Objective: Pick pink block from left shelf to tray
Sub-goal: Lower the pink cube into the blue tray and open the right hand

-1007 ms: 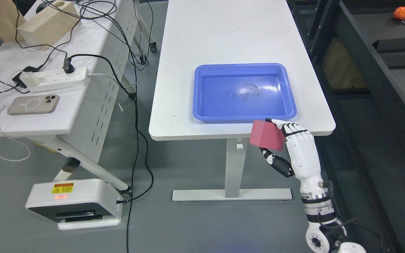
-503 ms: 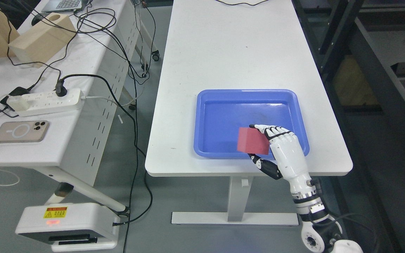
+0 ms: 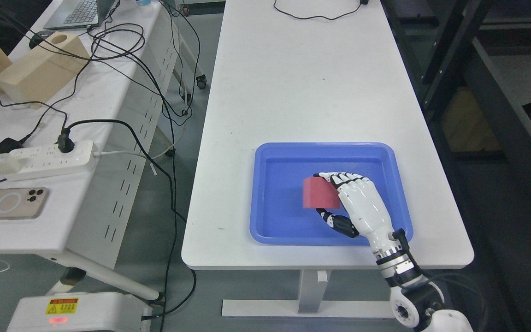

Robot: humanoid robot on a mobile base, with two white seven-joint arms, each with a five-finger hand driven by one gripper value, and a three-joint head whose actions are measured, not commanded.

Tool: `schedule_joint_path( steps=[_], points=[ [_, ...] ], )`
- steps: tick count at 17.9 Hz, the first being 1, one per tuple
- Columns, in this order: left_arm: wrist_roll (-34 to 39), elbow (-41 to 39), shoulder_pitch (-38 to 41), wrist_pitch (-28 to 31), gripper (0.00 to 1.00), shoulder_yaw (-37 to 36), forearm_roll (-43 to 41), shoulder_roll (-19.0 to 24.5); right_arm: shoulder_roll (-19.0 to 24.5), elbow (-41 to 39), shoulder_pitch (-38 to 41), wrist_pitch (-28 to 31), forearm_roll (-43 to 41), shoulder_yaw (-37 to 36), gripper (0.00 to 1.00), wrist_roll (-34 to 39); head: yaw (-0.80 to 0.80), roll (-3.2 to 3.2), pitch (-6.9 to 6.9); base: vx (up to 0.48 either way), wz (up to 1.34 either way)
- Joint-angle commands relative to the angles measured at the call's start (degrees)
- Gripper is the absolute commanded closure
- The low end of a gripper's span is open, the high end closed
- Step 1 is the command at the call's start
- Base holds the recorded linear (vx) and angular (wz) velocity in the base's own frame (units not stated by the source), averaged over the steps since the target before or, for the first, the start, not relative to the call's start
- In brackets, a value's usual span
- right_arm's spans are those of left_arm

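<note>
— Pink block, where is it?
— Over the middle of the blue tray, in the right hand.
— Is the hand tight on it?
— No, it is easing its grip. Fingers curl over its top and the thumb is under it.
— And the tray?
— On the white table, close to the near edge.

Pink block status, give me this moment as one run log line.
right hand: easing its grip on pink foam block | block: over blue plastic tray | release: starting | left hand: unseen
</note>
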Motion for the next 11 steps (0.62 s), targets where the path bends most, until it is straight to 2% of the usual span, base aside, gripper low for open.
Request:
schedule_joint_path(
  steps=[1, 3, 5, 11],
  points=[
    [0.02, -1.00, -1.67, -0.03, 0.00, 0.00, 0.00, 1.00, -1.00, 1.00, -0.08, 2.12, -2.06, 0.57, 0.64, 0.35, 0.00, 0.00, 0.00, 0.147, 0.00],
    [0.02, -1.00, -1.67, -0.03, 0.00, 0.00, 0.00, 1.00, -1.00, 1.00, 0.27, 2.21, -4.08, 0.13, 0.45, 0.44, 0.00, 0.00, 0.00, 0.119, -0.01],
    [0.02, -1.00, -1.67, -0.03, 0.00, 0.00, 0.00, 1.00, -1.00, 0.91, 0.89, 2.21, -5.58, -0.04, 0.34, 0.44, 0.00, 0.00, 0.00, 0.094, -0.01],
    [0.02, -1.00, -1.67, -0.03, 0.00, 0.00, 0.00, 1.00, -1.00, 0.82, 1.59, 2.03, -9.88, -0.48, 0.19, 0.35, 0.00, 0.00, 0.00, 0.053, 0.00]
  ],
)
